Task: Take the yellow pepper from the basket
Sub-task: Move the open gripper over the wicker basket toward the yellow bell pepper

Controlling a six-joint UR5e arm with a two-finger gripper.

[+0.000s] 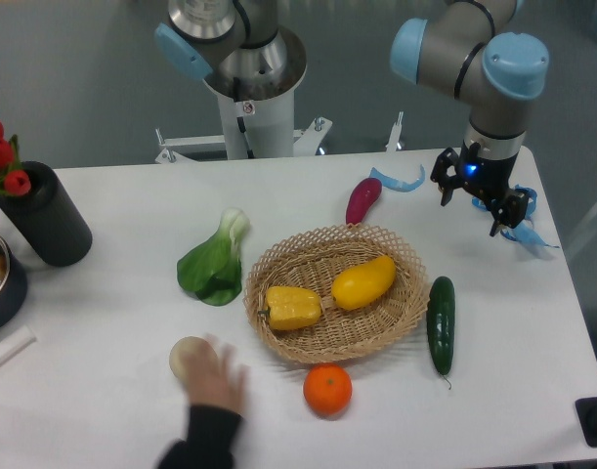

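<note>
Nearest you, a blurred hand [218, 379] rests by a pale round vegetable [187, 358], with an orange [327, 389] at its 3 o'clock. Your yellow pepper [293, 308] lies in the basket [396, 256], left half, beside a smooth yellow vegetable [364, 281]. Your gripper [477, 208] hangs open and empty; the pepper sits well apart at its 8 o'clock.

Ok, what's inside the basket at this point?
The basket holds two things: the blocky yellow pepper on the left and a smooth elongated yellow vegetable beside it. Whatever weave lies beneath them is covered.
</note>
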